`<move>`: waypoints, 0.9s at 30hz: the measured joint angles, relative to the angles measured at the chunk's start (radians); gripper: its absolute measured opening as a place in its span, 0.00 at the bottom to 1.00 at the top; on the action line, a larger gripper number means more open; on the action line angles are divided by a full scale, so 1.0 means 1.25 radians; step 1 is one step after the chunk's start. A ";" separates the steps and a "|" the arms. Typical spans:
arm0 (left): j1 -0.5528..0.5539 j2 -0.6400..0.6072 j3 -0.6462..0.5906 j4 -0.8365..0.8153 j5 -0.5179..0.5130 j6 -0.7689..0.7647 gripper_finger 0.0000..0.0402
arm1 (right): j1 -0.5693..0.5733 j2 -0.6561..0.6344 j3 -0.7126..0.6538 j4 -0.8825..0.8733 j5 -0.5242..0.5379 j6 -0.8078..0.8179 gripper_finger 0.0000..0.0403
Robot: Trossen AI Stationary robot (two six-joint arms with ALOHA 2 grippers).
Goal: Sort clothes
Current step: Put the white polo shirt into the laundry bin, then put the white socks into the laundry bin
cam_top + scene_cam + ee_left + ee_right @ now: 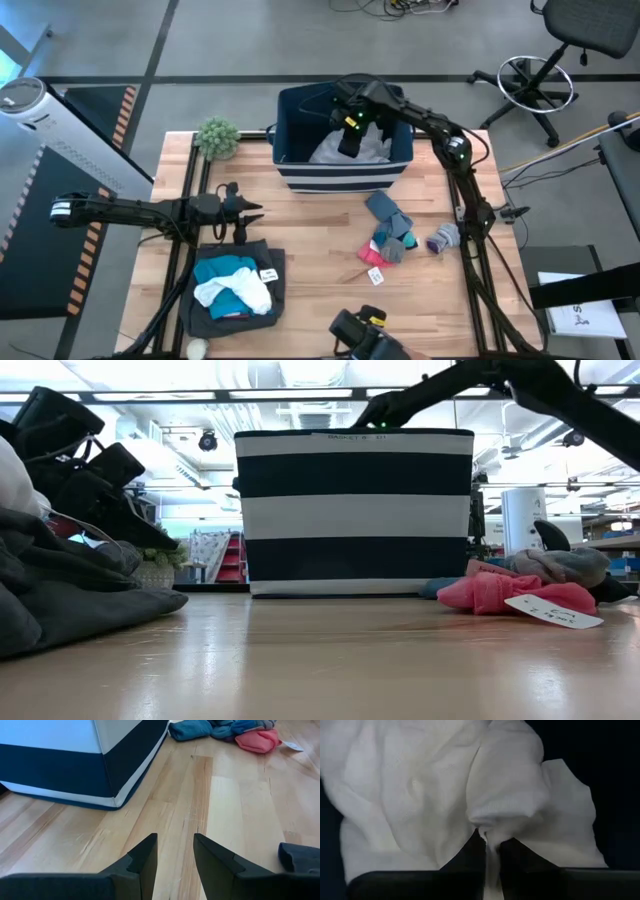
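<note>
The navy bin with white stripes (300, 170) stands at the table's far middle, with the large white garment (332, 152) inside it. My right gripper (350, 142) reaches down into the bin and is shut on that garment (420, 785). My left gripper (258, 212) hovers open and empty over bare wood at the left, its fingers (145, 857) pointing toward the bin (75, 765). A dark grey garment (262, 300) lies flat at the near left, with teal (225, 270) and white (245, 292) pieces on it. Small socks (390, 235), blue, grey and pink, lie right of the middle. My right gripper pinches a bunched fold of the white garment (492, 827) between its two fingers (465, 855). It comes from above, pointing down into the bin. Several gathered layers seem to run between the fingers. The rest of the cloth lies crumpled in the bin.
A small green plant (218, 137) stands at the far left corner beside the bin. A pink sock with a white tag (500, 592) lies in front of the bin's right side. Bare wood lies between the bin, the socks and the grey pile. A dark device (360, 330) sits at the near edge.
</note>
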 joint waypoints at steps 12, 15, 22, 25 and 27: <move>0.000 0.000 0.001 0.043 0.034 0.005 0.30 | 0.044 -0.125 0.005 -0.030 0.047 0.003 0.42; -0.002 0.001 0.019 0.031 0.056 0.015 0.32 | 0.062 -0.194 0.005 -0.034 0.047 0.000 0.48; -0.004 0.015 0.132 -0.009 0.126 0.145 0.36 | 0.099 -0.365 0.005 -0.037 0.051 0.004 0.42; -0.013 0.034 0.200 -0.067 0.158 0.166 0.33 | 0.120 -0.429 -0.002 -0.038 0.049 -0.009 0.27; -0.029 0.052 0.246 -0.132 0.161 0.170 0.31 | 0.131 -0.465 -0.020 -0.043 0.041 -0.010 0.16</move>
